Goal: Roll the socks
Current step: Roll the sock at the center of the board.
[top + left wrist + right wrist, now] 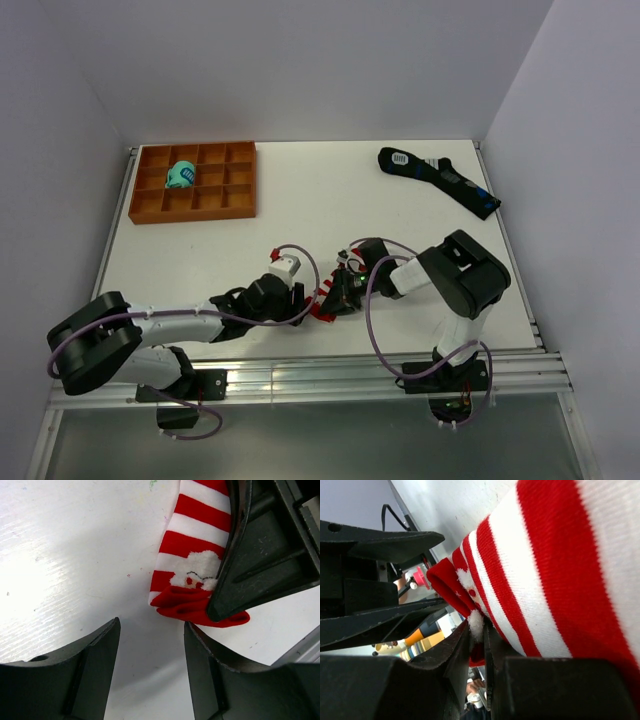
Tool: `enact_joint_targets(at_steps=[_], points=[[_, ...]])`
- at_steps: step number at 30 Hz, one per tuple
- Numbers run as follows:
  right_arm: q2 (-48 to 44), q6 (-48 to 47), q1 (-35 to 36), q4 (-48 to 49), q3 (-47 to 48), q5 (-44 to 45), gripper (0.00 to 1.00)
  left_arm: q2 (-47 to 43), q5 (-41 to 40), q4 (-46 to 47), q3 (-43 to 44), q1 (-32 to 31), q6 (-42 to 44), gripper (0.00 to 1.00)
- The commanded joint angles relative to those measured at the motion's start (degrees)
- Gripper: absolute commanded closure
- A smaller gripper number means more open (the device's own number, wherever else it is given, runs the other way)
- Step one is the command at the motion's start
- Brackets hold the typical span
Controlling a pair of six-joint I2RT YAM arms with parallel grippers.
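The right gripper [476,630] is clenched on the socks [545,580], seemingly pinching a thin fold by their red end, while the left gripper [151,630] stands released and bare just beside that end, the socks lying on the table [60,565] between both arms.

The socks [195,535] have red and white horizontal stripes and a red cuff with a fluffy white mark dotted red. The tabletop [330,200] is white, the compartment tray [192,214] orange, the sock bundle [181,175] teal. The long sock [440,180] is black with blue patches and a white label. The left claw [152,625] and right claw [479,630] are black.
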Motion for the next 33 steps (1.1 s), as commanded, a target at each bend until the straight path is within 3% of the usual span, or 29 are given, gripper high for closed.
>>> enact_joint_targets(at_steps=[1,21,25,28,33], points=[[2.58,1.62,-1.43,-9.05,-0.91,0.23,0.78,1.06,-1.23,5.40,0.30,-0.71,1.94,0.40],[4.51,-2.51,-2.75,-14.33,-0.03,-1.44,0.78,6.51,0.09,8.57,2.93,-1.06,5.01,0.38],[4.60,-2.60,-2.75,-14.33,-0.11,-0.91,0.78,9.41,-1.13,5.25,6.43,-1.15,5.10,0.39],[4.07,-3.21,-2.75,-15.29,0.06,-0.38,0.78,11.70,-2.37,3.13,8.37,-1.59,5.19,0.41],[3.72,-3.48,-2.66,-16.26,0.33,0.50,0.78,14.42,-3.68,1.28,9.79,-2.55,4.05,0.54]])
